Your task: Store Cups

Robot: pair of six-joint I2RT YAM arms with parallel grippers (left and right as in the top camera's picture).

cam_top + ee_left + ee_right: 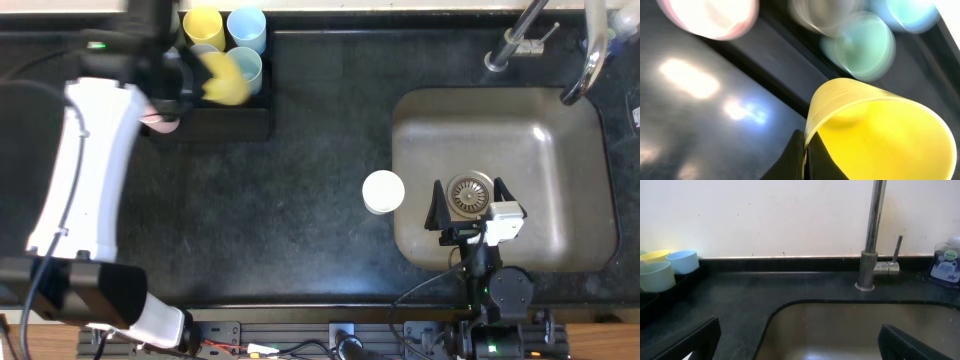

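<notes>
Yellow cup: closest to us, mouth turned toward the left wrist camera.
Left gripper: clamped on that cup's wall at the rim.
Cup's axis: tilted, not upright. We judge it must be righted before it can seat.
Black tray: at the back-left of the worktop. The held cup hangs over the tray's front row, just beside the teal cup.
Back row: a second yellow cup and a blue cup, side by side.
Pink cup: at the tray's left end, partly under the arm. We cannot tell whether it sits inside the tray.
White cup: alone on the worktop, just beside the left rim of the sink and well apart from the tray.
Right gripper: over the sink basin, fingers spread wide, holding nothing.
Which arm is nearer: the right one. The white cup lies just across the sink rim from it, on the side toward the tray, while the left arm is far off and occupied.
Relation that matters: the held cup is already above the tray, so what remains, as we read it, is a short drop into the free spot next to the teal cup — tilt corrected first.
Risk: we think a tilted cup could catch the teal cup's rim.
</notes>
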